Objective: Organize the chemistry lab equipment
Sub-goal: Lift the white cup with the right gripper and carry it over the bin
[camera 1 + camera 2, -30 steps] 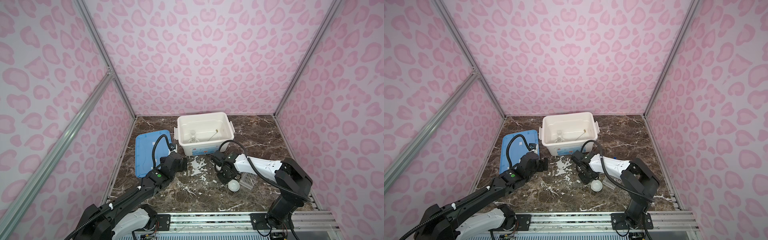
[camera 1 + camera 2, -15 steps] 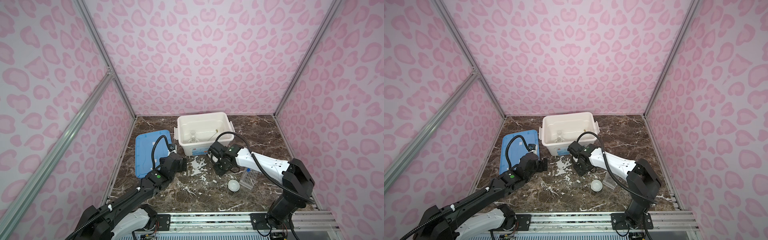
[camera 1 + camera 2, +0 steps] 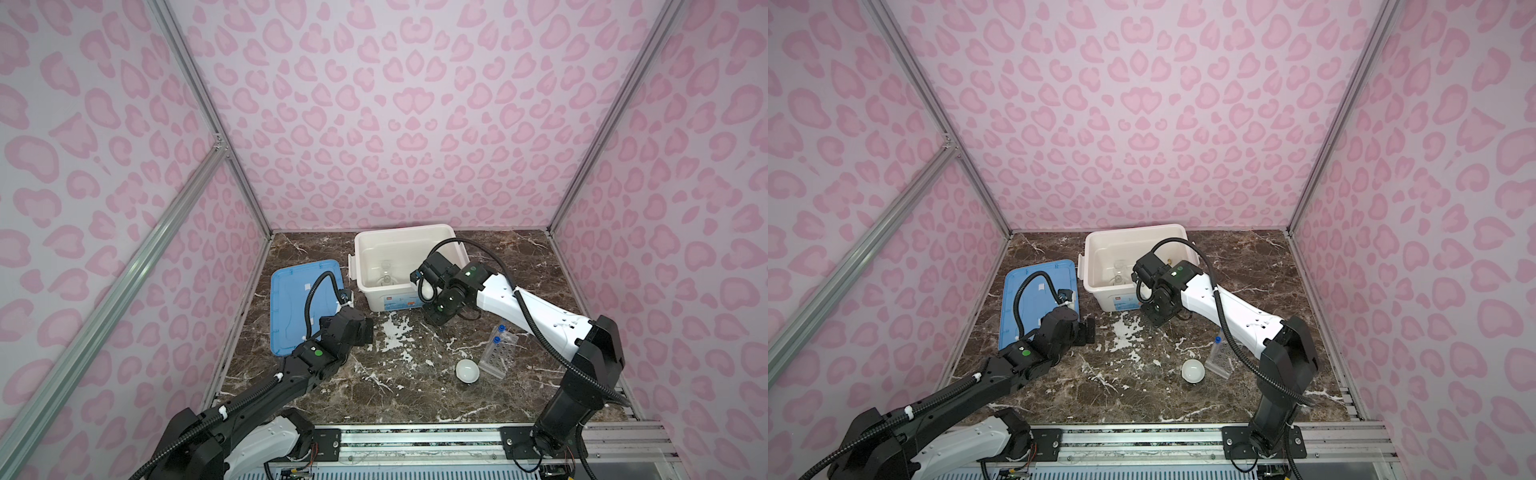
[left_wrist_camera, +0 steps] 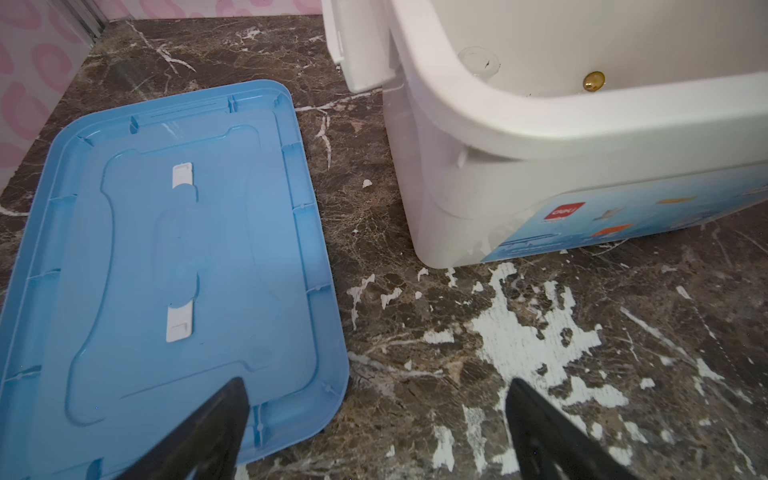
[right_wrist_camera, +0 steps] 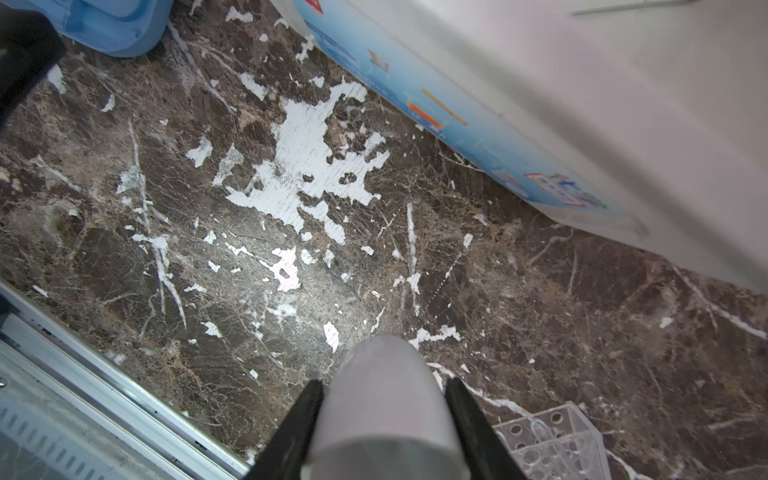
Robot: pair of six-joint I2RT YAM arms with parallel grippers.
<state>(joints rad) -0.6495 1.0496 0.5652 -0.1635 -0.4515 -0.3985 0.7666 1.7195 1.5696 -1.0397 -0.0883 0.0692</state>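
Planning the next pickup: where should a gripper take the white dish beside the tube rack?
From above, closing across the round wall of the white dish. It sits low and round, and the tube rack crowds one side, so a sideways approach looks blocked.

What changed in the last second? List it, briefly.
The right hand, keeping its grip on a white dish, rose from the table and swung back toward the box. Nothing was grabbed or released. The open left hand, lid, rack and second dish stayed put.
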